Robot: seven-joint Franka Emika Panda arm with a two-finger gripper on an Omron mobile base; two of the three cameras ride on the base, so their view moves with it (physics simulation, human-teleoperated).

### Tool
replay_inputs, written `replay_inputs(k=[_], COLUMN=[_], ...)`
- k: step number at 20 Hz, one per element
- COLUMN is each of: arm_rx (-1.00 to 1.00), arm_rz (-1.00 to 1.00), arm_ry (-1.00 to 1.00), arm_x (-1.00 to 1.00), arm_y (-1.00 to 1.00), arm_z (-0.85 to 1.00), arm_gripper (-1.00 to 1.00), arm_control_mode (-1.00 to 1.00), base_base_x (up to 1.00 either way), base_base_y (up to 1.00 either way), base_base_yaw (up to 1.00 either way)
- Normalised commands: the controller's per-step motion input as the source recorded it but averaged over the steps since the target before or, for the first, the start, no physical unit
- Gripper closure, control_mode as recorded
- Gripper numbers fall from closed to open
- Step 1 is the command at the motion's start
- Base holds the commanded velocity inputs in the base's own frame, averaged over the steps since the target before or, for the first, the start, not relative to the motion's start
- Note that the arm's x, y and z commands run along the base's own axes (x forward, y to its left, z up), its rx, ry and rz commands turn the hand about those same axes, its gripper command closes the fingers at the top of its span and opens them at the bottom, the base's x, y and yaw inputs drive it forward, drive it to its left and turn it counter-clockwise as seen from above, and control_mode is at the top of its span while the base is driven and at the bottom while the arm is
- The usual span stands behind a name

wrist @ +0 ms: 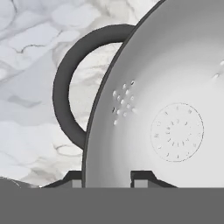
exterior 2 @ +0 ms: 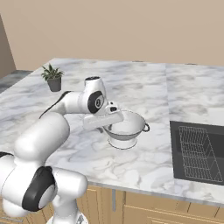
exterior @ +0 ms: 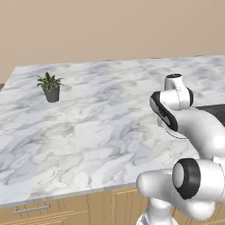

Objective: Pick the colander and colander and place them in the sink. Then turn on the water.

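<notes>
- Whitish colander [exterior 2: 127, 129] — upright on marble counter [exterior 2: 148, 166], sink [exterior 2: 199, 151] at its 3 o'clock.
- Gripper [wrist: 106, 177]: clamped on colander's rim wall, beside dark loop handle [wrist: 72, 94].
- Handling, est.: rigid thin metal, light, slick — rim pinch may tip.

Marble counter [exterior 2: 144, 162], white with grey veining, wooden cabinet fronts below. Potted plant [exterior 2: 53, 78], upper left of the right base view. Whitish colander [exterior 2: 127, 129] on its base ring, centre. Black sink [exterior 2: 177, 148] with wire rack [exterior 2: 200, 152], right edge.
</notes>
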Motion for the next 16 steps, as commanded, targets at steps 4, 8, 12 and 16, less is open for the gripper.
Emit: replay_inputs(k=[4, 8, 12, 16], arm_rx=[-0.02, -0.04, -0.07, -0.05], arm_rz=[0.09, 0.02, 0.02, 0.11], arm_ry=[0.00, 0.00, -0.01, -0.09], arm_x=[-0.26, -0.01, -0.09, -0.34], arm_y=[0.46, 0.49, 0.42, 0.17], arm_z=[0.96, 0.96, 1.00, 0.83], arm_gripper=[1.00, 1.00, 1.00, 1.00], arm_control_mode=[-1.00, -1.00, -1.00, -1.00], base_base_x=[0.00, 0.00, 0.00, 0.00], base_base_y=[0.00, 0.00, 0.00, 0.00], base_base_yaw=[0.00, 0.00, 0.00, 0.00])
